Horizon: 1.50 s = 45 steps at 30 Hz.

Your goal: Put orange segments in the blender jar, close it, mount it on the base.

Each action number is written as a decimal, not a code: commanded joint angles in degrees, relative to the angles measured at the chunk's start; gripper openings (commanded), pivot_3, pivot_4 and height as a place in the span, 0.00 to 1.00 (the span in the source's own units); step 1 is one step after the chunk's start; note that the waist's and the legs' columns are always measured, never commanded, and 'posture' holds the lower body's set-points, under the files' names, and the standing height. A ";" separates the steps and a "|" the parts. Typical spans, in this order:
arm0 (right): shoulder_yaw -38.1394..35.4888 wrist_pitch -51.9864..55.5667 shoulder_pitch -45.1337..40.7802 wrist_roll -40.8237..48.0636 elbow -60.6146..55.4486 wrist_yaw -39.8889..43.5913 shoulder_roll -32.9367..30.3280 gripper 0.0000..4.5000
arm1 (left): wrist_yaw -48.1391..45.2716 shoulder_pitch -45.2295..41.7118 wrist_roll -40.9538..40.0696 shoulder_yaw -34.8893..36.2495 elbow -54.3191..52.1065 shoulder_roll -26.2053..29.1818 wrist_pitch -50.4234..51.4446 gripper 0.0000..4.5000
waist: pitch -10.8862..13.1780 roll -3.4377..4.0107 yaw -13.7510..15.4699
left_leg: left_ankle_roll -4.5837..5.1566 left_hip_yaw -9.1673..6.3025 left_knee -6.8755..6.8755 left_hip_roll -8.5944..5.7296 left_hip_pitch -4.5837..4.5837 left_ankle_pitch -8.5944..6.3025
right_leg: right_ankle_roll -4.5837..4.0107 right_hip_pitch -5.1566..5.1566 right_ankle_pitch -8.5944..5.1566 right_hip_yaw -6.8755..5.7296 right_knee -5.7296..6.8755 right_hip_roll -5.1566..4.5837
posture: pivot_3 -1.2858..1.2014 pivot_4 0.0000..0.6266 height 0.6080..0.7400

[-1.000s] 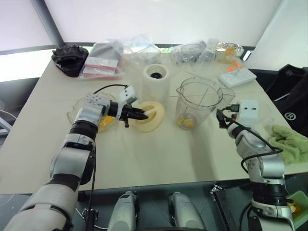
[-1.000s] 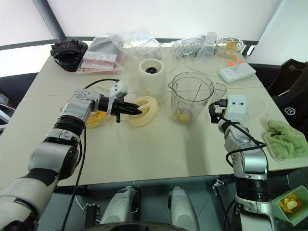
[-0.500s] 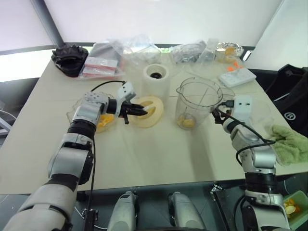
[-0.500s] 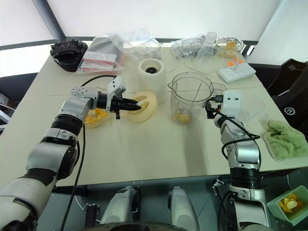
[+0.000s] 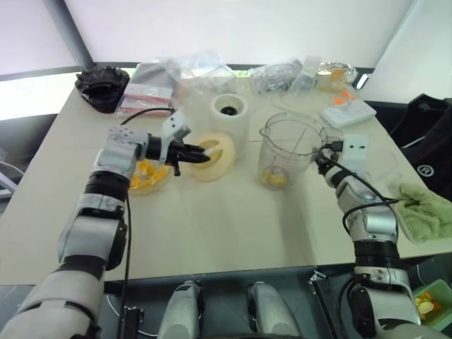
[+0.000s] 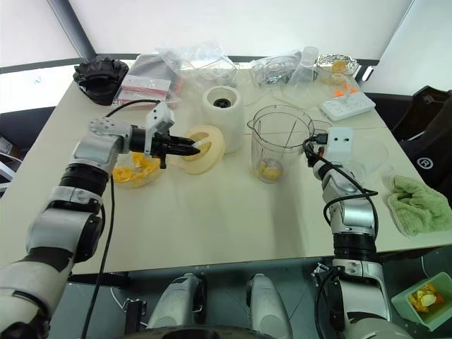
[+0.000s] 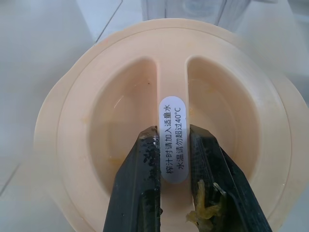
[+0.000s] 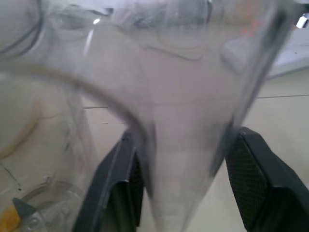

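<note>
My left gripper [image 7: 173, 133] is shut on the centre rib of the flat cream lid [image 5: 214, 155], holding it tilted just above the table, left of the blender jar [image 5: 289, 152]. The jar is clear and stands upright and uncovered, with a few orange segments [image 5: 274, 179] at its bottom. More orange segments [image 6: 134, 169] lie in a ruffled glass dish [image 5: 117, 164] under my left forearm. My right gripper [image 8: 183, 137] has its two fingers against both sides of the jar's clear handle. The cream base [image 5: 229, 116] stands behind the lid.
A white power strip [image 5: 348, 113] lies at the back right, and plastic bags [image 6: 201, 63] and a black object [image 5: 102, 85] line the far edge. A green cloth [image 5: 424, 208] sits at the right edge. A pale green tub [image 6: 427, 300] is below the table.
My left gripper raised the lid off the table and drew it left. My right gripper advanced to the jar's handle and its fingers narrowed around it.
</note>
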 commanded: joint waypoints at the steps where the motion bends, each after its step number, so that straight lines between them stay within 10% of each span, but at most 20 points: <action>1: -0.98 0.97 0.24 1.10 -5.90 -0.89 1.79 0.51 | -2.94 -10.66 -4.60 3.54 -1.54 2.57 4.19 0.06 | 0.04 -0.01 0.09 | -0.01 -0.01 0.00 0.00 -0.02 0.01 | 0.00 -0.02 0.00 0.00 0.01 0.01 | 0.52 0.24 1.00; 14: 2.42 15.64 9.09 4.75 -30.50 -3.71 9.49 0.51 | -9.79 -36.44 -5.44 3.73 17.07 -5.01 2.21 0.06 | 0.03 0.04 -0.38 | -0.02 -0.04 -0.10 0.05 0.02 0.01 | 0.10 -0.08 -0.08 0.05 0.03 0.14 | 0.52 0.24 1.00; 45: 2.10 13.74 7.01 2.74 -24.78 -4.05 13.32 0.40 | -10.85 -33.21 -6.99 5.69 14.34 -6.79 5.15 0.06 | 0.08 0.10 -1.46 | -0.01 -0.04 -0.13 0.10 -0.05 0.01 | 0.10 -0.20 -0.08 0.11 0.07 0.19 | 0.52 0.24 1.00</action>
